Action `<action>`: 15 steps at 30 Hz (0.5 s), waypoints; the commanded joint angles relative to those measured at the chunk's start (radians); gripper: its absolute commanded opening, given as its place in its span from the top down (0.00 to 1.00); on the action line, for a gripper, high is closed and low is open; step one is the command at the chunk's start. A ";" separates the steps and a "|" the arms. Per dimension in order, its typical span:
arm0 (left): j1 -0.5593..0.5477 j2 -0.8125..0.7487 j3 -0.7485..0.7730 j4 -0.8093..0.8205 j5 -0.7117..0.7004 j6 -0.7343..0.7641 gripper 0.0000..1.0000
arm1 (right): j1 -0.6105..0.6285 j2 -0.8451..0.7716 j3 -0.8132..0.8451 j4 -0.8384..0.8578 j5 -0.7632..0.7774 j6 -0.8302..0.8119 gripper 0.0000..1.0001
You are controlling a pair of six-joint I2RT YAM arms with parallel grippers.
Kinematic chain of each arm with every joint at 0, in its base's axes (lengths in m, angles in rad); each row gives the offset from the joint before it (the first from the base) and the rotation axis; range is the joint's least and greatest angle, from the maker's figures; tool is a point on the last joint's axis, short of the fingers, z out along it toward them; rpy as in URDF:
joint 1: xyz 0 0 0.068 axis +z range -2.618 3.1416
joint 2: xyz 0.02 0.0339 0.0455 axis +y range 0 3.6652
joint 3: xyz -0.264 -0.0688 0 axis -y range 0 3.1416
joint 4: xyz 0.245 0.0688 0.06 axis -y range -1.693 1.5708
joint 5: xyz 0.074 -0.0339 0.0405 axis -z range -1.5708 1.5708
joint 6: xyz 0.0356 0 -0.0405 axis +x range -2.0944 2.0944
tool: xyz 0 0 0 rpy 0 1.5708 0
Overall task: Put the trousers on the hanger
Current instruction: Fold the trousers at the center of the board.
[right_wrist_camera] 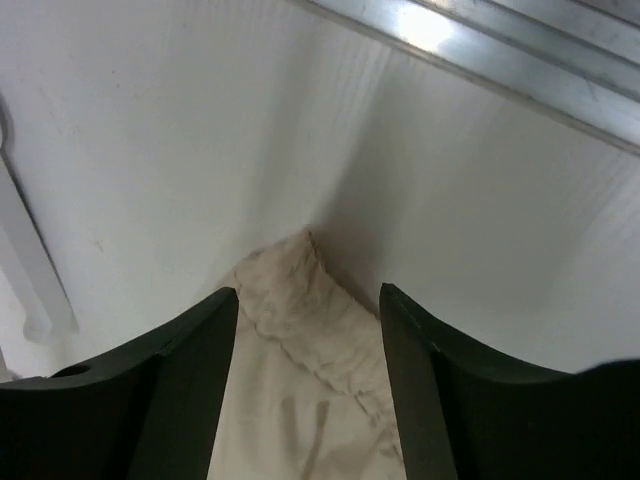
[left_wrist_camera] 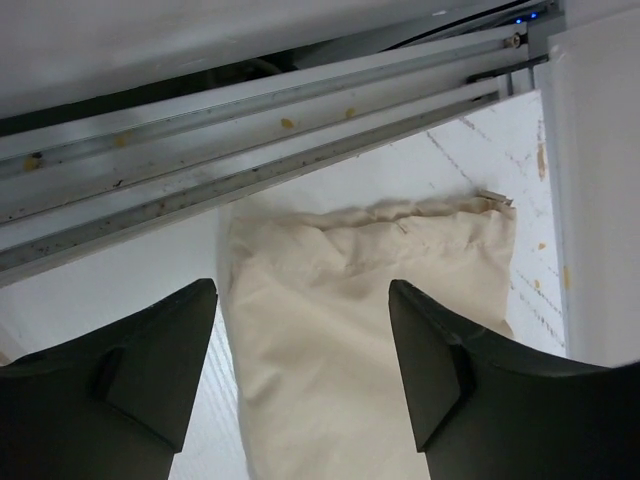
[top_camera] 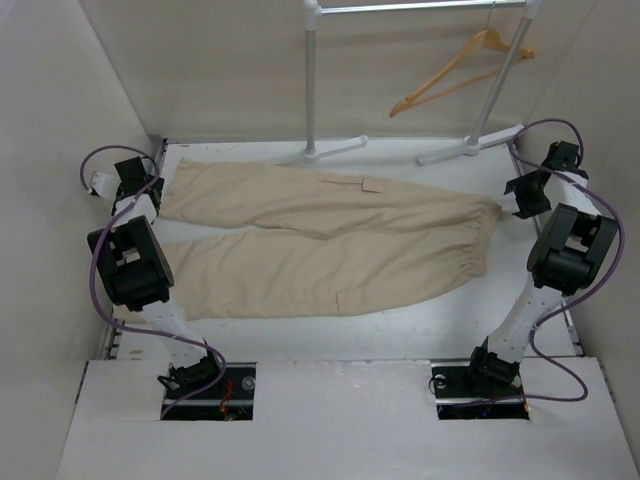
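Observation:
The beige trousers [top_camera: 320, 240] lie flat across the table, legs to the left and gathered waist to the right. The wooden hanger [top_camera: 455, 72] hangs tilted from the rack's top bar at the back right, away from both arms. My left gripper [top_camera: 148, 195] hovers over the far leg's cuff; in the left wrist view it [left_wrist_camera: 302, 290] is open, with the cuff end [left_wrist_camera: 340, 300] lying between and below the fingers, not pinched. My right gripper [top_camera: 522, 195] is at the waist's far corner; in the right wrist view it [right_wrist_camera: 308, 292] is open over the gathered waistband [right_wrist_camera: 300, 370].
The white rack's poles [top_camera: 311, 80] [top_camera: 500, 90] rise at the back, their feet [top_camera: 335, 150] [top_camera: 465, 146] resting on the table just behind the trousers. Enclosure walls stand close on the left and right. An aluminium rail [left_wrist_camera: 250, 140] runs along the table's left edge.

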 commanded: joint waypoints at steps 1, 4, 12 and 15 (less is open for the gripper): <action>-0.026 -0.118 0.011 0.047 -0.021 0.005 0.31 | 0.029 -0.208 -0.072 0.031 0.048 -0.027 0.33; -0.105 -0.202 -0.059 0.057 -0.027 0.003 0.33 | 0.060 -0.375 -0.257 0.052 0.097 -0.020 0.37; -0.513 -0.466 -0.383 0.051 -0.164 -0.063 0.65 | 0.072 -0.803 -0.851 0.129 0.097 -0.006 0.91; -0.634 -0.537 -0.440 0.027 -0.201 -0.070 0.74 | 0.075 -0.883 -0.958 0.126 0.089 -0.030 0.68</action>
